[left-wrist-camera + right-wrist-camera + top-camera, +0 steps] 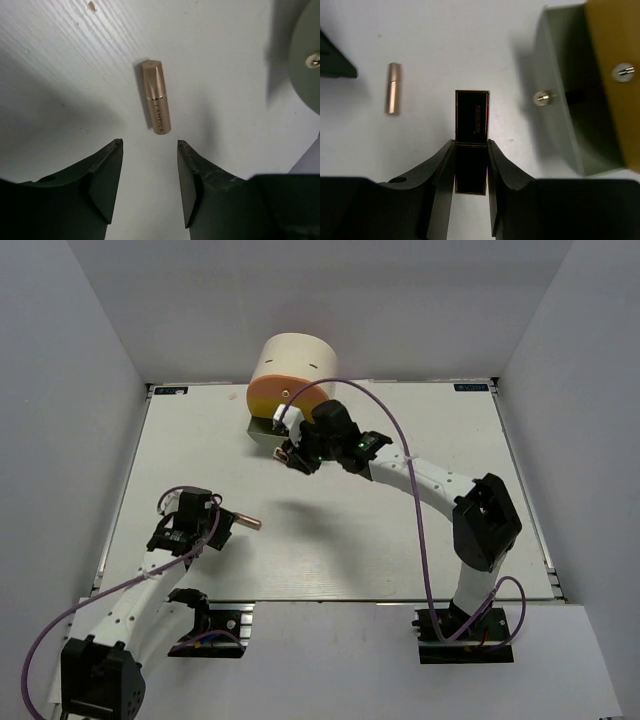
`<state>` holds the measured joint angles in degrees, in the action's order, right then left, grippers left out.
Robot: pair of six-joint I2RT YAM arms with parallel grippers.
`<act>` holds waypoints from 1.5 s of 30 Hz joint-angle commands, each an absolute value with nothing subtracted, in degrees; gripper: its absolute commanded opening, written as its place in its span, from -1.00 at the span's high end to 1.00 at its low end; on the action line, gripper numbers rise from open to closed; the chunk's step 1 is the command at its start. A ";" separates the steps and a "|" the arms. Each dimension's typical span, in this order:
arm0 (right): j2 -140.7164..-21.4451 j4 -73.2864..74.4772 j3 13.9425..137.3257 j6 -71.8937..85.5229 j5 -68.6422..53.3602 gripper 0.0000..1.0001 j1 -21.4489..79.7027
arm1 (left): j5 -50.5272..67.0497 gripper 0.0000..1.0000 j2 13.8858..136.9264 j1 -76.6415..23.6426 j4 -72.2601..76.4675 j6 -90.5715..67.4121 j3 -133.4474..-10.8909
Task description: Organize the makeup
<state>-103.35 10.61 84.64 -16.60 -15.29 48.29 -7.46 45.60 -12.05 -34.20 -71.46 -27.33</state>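
A rose-gold lipstick (247, 523) lies on the white table just past my left gripper (224, 526). In the left wrist view the lipstick (156, 97) lies lengthwise ahead of the left gripper (150, 145), which is open and empty, its tips a little short of it. My right gripper (471, 142) is shut on a gold-black lipstick (472, 120) and holds it above the table, left of the open grey drawer (565, 105). In the top view the right gripper (297, 455) is just in front of that drawer (266, 432). Brushes, tube and bottle are out of view.
A cream half-round box (296, 362) with an orange-yellow drawer front (275, 395) stands at the table's back middle. Its drawer knobs (542, 98) show in the right wrist view. The rose-gold lipstick (393, 95) also shows there at the left. White walls enclose the table.
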 commanded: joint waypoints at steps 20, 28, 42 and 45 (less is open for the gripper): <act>-117.86 -8.16 95.89 -40.78 2.02 1.00 41.05 | -2.11 -0.23 58.45 -11.69 -26.72 -74.36 -29.79; -118.39 -6.86 95.01 -41.84 1.32 1.00 40.17 | -1.41 -0.23 60.82 -11.69 -25.40 -74.44 -29.97; -115.58 -5.18 90.44 -40.17 -1.32 0.00 40.34 | -1.32 -0.23 63.37 -11.69 -23.82 -74.44 -30.67; -114.87 -5.19 89.65 -39.55 -1.41 -0.06 40.25 | -1.49 -0.23 64.60 -11.69 -24.08 -74.27 -31.64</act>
<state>-118.43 -3.60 90.52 -40.51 -0.30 40.51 -1.30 64.12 -12.05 -24.91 -74.22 -29.19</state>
